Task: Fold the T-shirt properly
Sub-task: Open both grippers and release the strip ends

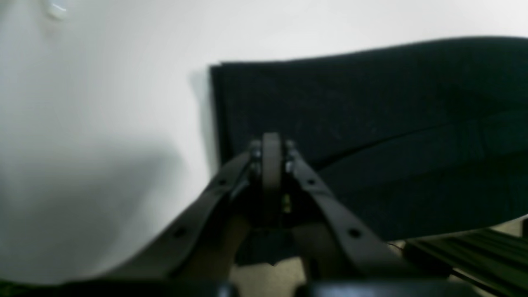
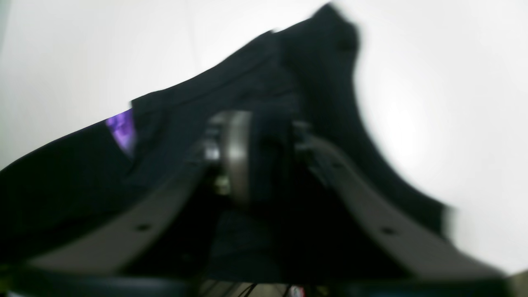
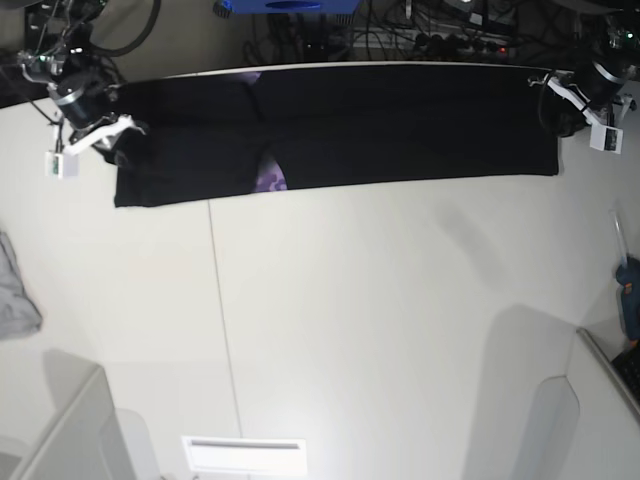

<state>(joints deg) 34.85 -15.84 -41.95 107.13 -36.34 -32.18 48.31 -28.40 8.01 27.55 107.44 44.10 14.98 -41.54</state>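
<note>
The black T-shirt (image 3: 400, 125) is held up between my grippers as a long narrow strip near the table's far edge, with a bit of purple print (image 3: 268, 180) showing at its near edge. My right gripper (image 3: 122, 145) is at the strip's left end. In the blurred right wrist view the right gripper (image 2: 268, 152) holds black fabric of the T-shirt (image 2: 313, 62), which rises in a peak beside the purple print (image 2: 122, 130). My left gripper (image 3: 562, 108) is at the strip's right end. In the left wrist view the left gripper (image 1: 271, 144) is shut on the raised T-shirt (image 1: 371, 103) near its end.
A small grey cloth (image 3: 15, 290) lies at the left table edge and a blue object (image 3: 628, 285) at the right edge. Pale bins stand at the front left (image 3: 60, 430) and front right (image 3: 600, 400). Cables (image 3: 400, 30) run behind the table.
</note>
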